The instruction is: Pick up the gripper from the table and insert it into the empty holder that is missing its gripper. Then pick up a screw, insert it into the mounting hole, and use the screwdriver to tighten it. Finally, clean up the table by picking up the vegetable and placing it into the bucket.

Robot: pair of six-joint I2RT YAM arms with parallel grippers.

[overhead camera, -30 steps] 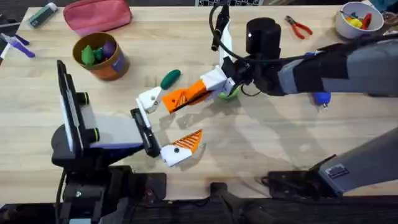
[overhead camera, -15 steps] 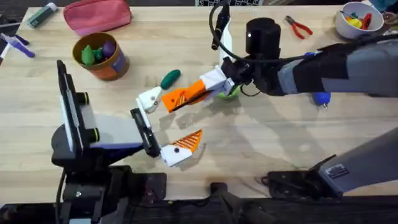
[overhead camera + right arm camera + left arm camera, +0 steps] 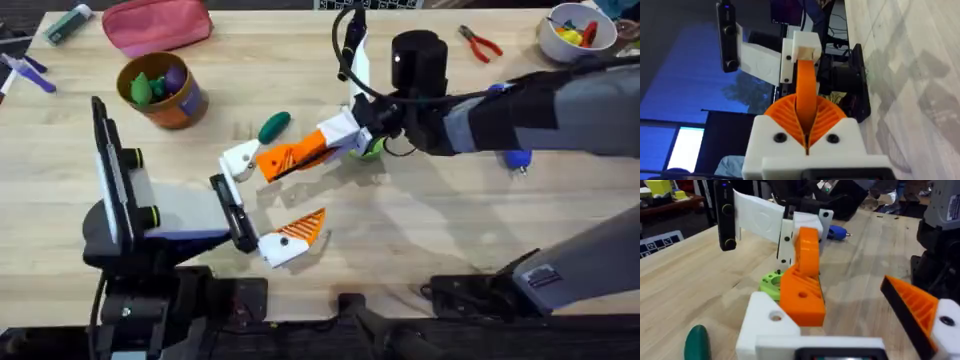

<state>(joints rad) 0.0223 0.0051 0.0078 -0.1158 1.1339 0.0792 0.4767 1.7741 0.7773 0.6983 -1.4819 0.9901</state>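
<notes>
From overhead, the right hand (image 3: pixel 335 140) comes in from three o'clock, its ribbed pads pinched on the small orange plastic wedge fingertip (image 3: pixel 292 158) and offering it to the bare white block-shaped holder (image 3: pixel 240 159) on the left hand (image 3: pixel 262 205). That hand's two mounts stand apart, the nearer one already wearing its orange pad. At eleven o'clock the dark-green oblong toy vegetable (image 3: pixel 273 126) lies on the wooden tabletop (image 3: pixel 450 220), well apart from the orange-brown round bucket (image 3: pixel 163 90); the chunky blue screwdriver (image 3: pixel 516 158) peeks out at three o'clock.

Left wrist view: the wedge (image 3: pixel 802 282) touches the holder (image 3: pixel 769 325), whose dark mounting hole (image 3: pixel 775 315) is open.

Right wrist view: pads (image 3: pixel 825 117) are tight on the wedge (image 3: pixel 806 95).

My read: insertion is underway; screw, tightening and cleanup all remain.
</notes>
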